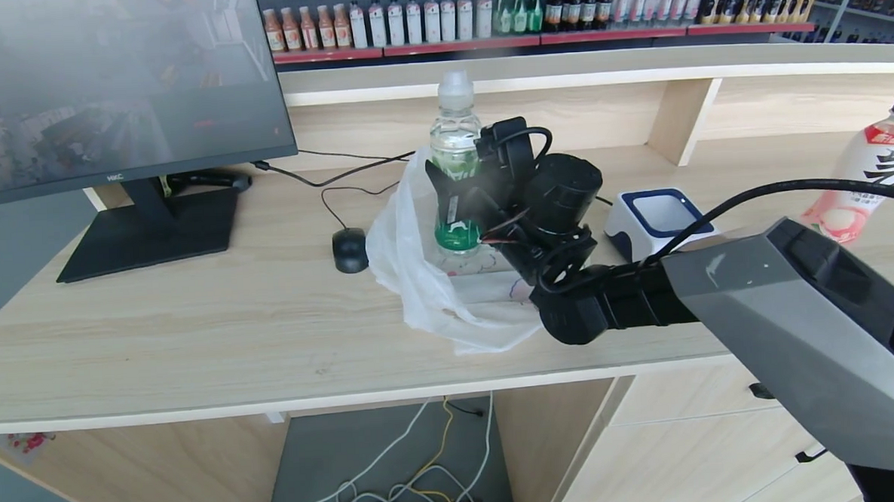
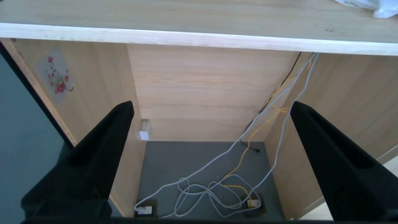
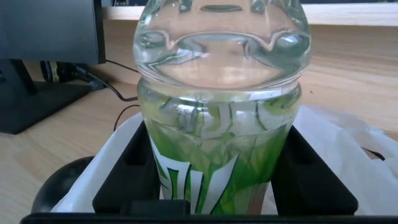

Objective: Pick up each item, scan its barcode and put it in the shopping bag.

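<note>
A clear water bottle [image 1: 455, 168] with a green label and white cap stands upright inside the white plastic shopping bag [image 1: 418, 275] on the counter. My right gripper [image 1: 463, 194] is shut on the bottle's labelled body; in the right wrist view the bottle [image 3: 221, 124] sits between the black fingers [image 3: 127, 165]. A white and blue barcode scanner [image 1: 653, 223] stands just right of the bag. A pink-labelled drink bottle [image 1: 870, 176] leans at the far right of the counter. My left gripper [image 2: 211, 162] hangs open below the counter's front edge, facing the cables underneath.
A monitor [image 1: 108, 92] on a black stand fills the counter's left. A black mouse [image 1: 349, 249] lies just left of the bag, its cable running back. A raised shelf wall [image 1: 560, 87] closes the counter's rear. Bare wood stretches along the front left.
</note>
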